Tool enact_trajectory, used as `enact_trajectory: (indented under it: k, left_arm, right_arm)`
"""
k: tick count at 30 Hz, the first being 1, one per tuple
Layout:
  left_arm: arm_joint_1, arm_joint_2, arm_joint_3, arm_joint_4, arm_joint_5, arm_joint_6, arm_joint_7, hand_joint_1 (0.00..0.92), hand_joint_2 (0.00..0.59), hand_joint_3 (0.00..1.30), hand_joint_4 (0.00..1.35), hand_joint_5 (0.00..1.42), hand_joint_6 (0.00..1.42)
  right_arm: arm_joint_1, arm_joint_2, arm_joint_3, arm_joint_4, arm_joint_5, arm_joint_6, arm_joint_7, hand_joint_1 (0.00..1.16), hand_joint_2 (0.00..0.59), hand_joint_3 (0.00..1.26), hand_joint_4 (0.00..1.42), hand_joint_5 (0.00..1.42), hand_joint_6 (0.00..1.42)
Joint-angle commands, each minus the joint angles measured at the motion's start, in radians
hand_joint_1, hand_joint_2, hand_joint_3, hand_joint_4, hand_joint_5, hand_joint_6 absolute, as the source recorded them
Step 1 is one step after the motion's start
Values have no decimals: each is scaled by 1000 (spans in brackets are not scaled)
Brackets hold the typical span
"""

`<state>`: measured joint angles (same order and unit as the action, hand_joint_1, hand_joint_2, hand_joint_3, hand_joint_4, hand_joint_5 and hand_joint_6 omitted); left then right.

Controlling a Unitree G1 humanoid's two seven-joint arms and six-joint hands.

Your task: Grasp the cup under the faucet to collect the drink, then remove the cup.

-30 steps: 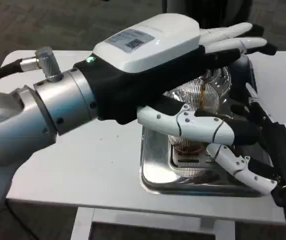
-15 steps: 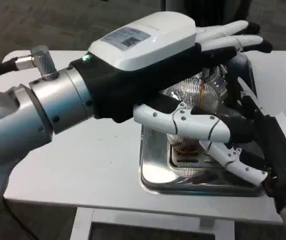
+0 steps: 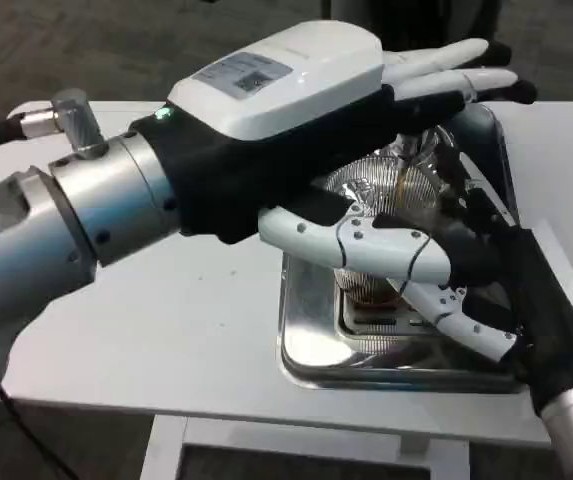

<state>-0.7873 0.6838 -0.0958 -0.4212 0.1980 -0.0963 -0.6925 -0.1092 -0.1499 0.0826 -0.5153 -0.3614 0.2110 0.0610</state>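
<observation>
A clear cup (image 3: 369, 288) with a little brown drink in it stands on the steel drip tray (image 3: 306, 340), under the faucet (image 3: 406, 170). A thin brown stream runs down from the faucet. My left hand (image 3: 286, 110) lies flat over the top of the dispenser (image 3: 366, 190), fingers stretched out to the far right; its thumb crosses in front of the cup and hides most of it. From the lower right, my right hand (image 3: 511, 290) reaches in, and one white finger (image 3: 456, 318) comes up to the cup's right side. Whether it grips the cup is hidden.
The tray sits on a white table (image 3: 166, 320) whose front edge runs close below it. The left forearm (image 3: 56, 230) spans the left half of the table. Dark floor lies beyond the table.
My right hand has slid left toward the cup. The left hand has stayed almost still over the dispenser. The brown stream keeps running.
</observation>
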Motion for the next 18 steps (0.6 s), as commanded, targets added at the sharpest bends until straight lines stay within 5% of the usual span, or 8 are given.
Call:
enact_trajectory:
  k: [1, 18]
  left_arm:
    - [29, 23, 0, 13, -8, -14, -26, 0, 104, 118, 17, 62, 124]
    - [30, 23, 2, 65, -17, -50, -15, 0, 104, 118, 17, 62, 124]
  right_arm:
    - [-11, 15, 8, 15, 0, -3, -14, 528, 283, 55, 54, 133, 212]
    - [-39, 31, 12, 34, -7, 13, -19, 526, 283, 64, 59, 133, 212]
